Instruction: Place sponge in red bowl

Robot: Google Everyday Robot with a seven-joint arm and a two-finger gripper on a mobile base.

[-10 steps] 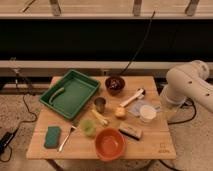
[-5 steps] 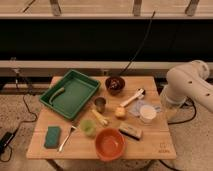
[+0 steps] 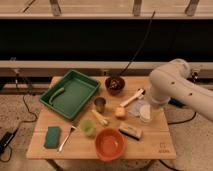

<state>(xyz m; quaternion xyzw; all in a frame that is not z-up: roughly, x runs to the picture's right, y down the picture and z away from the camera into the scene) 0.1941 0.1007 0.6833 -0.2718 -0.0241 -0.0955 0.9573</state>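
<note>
The teal-green sponge (image 3: 52,136) lies flat at the front left corner of the wooden table (image 3: 150,147). The orange-red bowl (image 3: 109,144) stands at the front edge near the middle, with nothing in it. My white arm (image 3: 175,87) hangs over the table's right side. Its gripper (image 3: 148,103) is at the arm's lower end, above a white cup (image 3: 145,114), far to the right of the sponge and behind the bowl to its right.
A large green tray (image 3: 70,92) sits at the back left. A dark maroon bowl (image 3: 115,84), metal cup (image 3: 100,104), pale-green cup (image 3: 88,127), yellow chunk (image 3: 120,112), white utensil (image 3: 132,97), pale block (image 3: 131,131) and fork (image 3: 66,139) crowd the middle.
</note>
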